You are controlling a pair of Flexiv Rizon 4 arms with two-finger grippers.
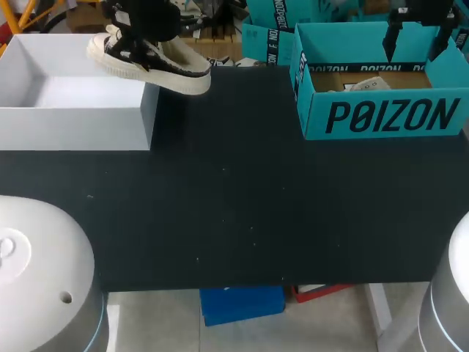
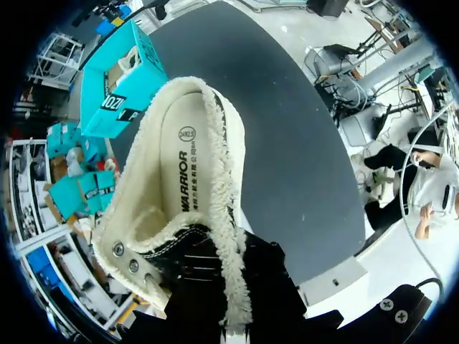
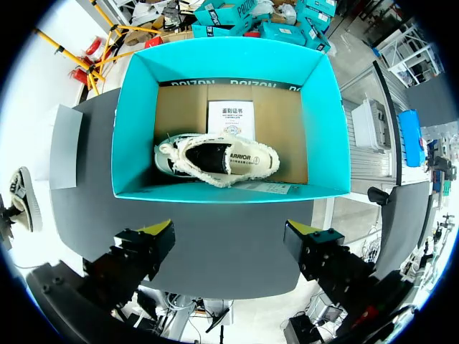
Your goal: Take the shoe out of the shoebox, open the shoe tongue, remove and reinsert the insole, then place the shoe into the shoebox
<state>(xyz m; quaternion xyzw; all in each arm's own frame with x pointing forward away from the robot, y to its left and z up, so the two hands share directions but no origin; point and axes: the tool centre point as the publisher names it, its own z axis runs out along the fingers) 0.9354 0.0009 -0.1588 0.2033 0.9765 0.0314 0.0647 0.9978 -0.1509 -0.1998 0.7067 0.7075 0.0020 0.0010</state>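
My left gripper (image 1: 143,33) holds a black and cream fleece-lined shoe (image 1: 157,62) in the air over the far right corner of a white open box (image 1: 73,117). In the left wrist view the shoe (image 2: 190,179) hides the fingers and its printed insole faces the camera. The teal shoebox (image 1: 381,117) stands at the far right of the table. My right gripper (image 3: 231,229) hovers above the box's near wall (image 3: 215,197), fingers wide open and empty. A second matching shoe (image 3: 219,161) lies sole down inside the box.
A white card (image 3: 231,118) lies on the shoebox's cardboard floor behind the second shoe. The black tabletop (image 1: 234,213) stretches between the two boxes to the front edge.
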